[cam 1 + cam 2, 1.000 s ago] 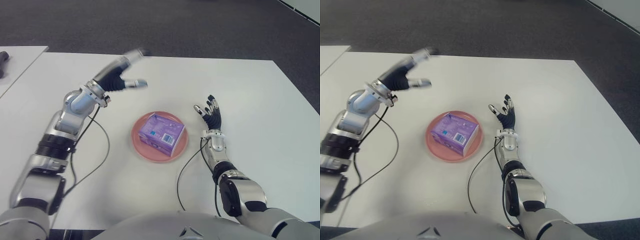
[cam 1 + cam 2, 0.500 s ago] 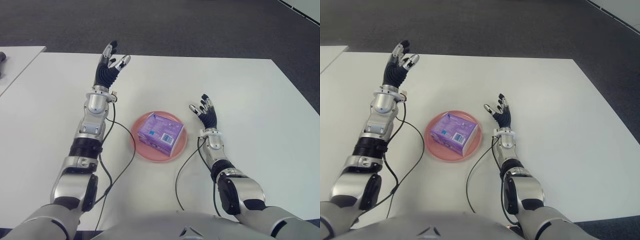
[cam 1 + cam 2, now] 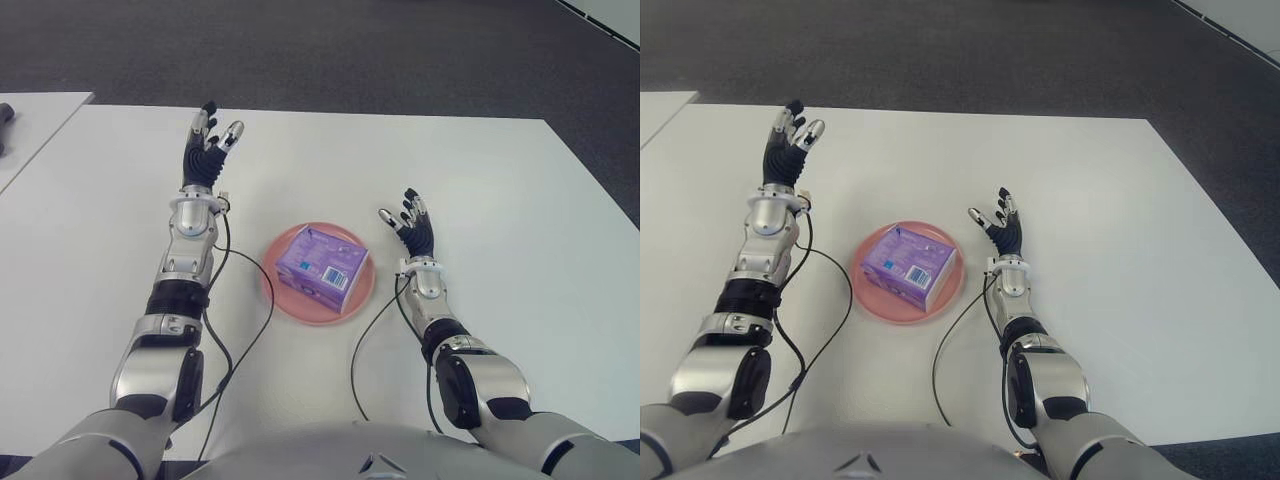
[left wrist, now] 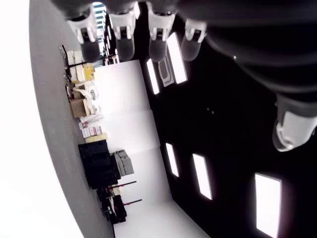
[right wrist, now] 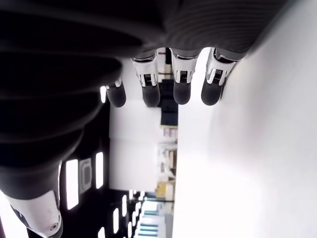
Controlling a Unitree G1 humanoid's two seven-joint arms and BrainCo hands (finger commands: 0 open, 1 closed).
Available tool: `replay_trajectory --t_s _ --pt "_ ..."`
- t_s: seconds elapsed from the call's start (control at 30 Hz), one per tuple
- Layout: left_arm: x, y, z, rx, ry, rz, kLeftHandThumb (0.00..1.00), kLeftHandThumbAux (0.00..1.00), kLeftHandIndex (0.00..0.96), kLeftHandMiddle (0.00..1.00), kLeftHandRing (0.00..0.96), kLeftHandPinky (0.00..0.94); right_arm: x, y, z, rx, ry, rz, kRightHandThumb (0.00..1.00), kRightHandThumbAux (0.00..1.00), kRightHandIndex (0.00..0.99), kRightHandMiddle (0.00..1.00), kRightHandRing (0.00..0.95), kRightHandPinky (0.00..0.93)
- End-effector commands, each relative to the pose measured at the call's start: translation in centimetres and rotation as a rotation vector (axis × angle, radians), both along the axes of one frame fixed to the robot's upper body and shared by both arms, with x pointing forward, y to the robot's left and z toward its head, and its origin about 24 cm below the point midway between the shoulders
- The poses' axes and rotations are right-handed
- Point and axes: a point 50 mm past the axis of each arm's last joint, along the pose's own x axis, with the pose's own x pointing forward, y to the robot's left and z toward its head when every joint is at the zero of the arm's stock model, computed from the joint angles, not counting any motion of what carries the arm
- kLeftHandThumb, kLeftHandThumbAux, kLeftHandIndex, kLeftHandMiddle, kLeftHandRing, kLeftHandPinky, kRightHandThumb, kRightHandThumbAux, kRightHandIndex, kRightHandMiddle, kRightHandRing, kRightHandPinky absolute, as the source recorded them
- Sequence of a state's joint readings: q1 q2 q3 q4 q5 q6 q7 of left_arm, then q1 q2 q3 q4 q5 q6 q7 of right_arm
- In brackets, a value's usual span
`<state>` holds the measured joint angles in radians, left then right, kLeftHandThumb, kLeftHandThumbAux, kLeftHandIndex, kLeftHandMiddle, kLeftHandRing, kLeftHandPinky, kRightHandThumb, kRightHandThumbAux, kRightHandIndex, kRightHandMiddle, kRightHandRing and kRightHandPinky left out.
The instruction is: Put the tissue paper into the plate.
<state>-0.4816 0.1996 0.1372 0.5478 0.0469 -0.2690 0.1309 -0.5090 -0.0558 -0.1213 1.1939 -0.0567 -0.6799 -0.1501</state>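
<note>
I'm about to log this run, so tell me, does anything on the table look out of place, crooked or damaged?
Nothing stands out. The purple tissue pack sits in the pink plate, turned at an angle to the table edge but undamaged. The left hand and right hand are both open and empty, one either side of the plate.

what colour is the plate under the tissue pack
Pink, a salmon shade; the plate shows best in the left eye view.
</note>
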Motion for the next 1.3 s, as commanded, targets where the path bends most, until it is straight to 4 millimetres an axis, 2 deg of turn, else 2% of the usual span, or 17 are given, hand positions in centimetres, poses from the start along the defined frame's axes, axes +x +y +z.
replay_trajectory --t_s 0.03,0.2,0.43,0.6,0.87,1.0,1.1,1.3 --pt "-1.2 -1.0 -2.9 -0.012 0.072 0.006 0.002 0.454 0.0 0.0 0.0 0.0 -2.9 -0.2 -3.8 0.01 0.186 -0.012 0.123 0.642 0.019 0.0 0.0 0.023" --pt "-2.4 -2.5 -4.9 -0.023 0.115 -0.009 0.003 0.453 0.0 0.0 0.0 0.0 -2.8 -0.3 -3.7 0.024 0.184 -0.008 0.153 0.631 0.022 0.0 0.0 0.017" --pt "-3.7 -3.4 -6.9 -0.029 0.16 -0.019 0.007 0.449 0.0 0.0 0.0 0.0 -2.8 -0.7 -3.8 0.023 0.196 0.006 0.16 0.623 0.021 0.0 0.0 0.012" --pt "-5.1 -3.8 -8.7 -0.021 0.192 -0.018 0.014 0.449 0.0 0.0 0.0 0.0 -1.8 -1.5 -3.0 0.056 0.19 -0.007 0.146 0.645 0.019 0.002 0.0 0.014" --pt "-7.0 -4.7 -9.8 0.012 0.182 -0.007 0.008 0.474 0.0 0.0 0.0 0.0 -1.9 -1.4 -3.0 0.06 0.173 -0.04 0.132 0.675 0.016 0.011 0.0 0.039" --pt "-8.3 -5.2 -11.6 0.041 0.206 -0.009 0.004 0.49 0.0 0.0 0.0 0.0 -2.2 -1.2 -3.1 0.043 0.166 -0.064 0.13 0.691 0.015 0.015 0.0 0.044" --pt "-8.8 -5.4 -12.8 0.057 0.231 -0.014 0.004 0.499 0.0 0.0 0.0 0.0 -2.3 -1.2 -3.1 0.027 0.165 -0.066 0.123 0.705 0.014 0.015 0.0 0.034" --pt "-8.7 -5.7 -13.2 0.069 0.22 -0.016 0.019 0.473 0.0 0.0 0.0 0.0 -2.4 -1.1 -3.1 -0.005 0.156 -0.055 0.099 0.718 0.013 0.006 0.0 0.023"
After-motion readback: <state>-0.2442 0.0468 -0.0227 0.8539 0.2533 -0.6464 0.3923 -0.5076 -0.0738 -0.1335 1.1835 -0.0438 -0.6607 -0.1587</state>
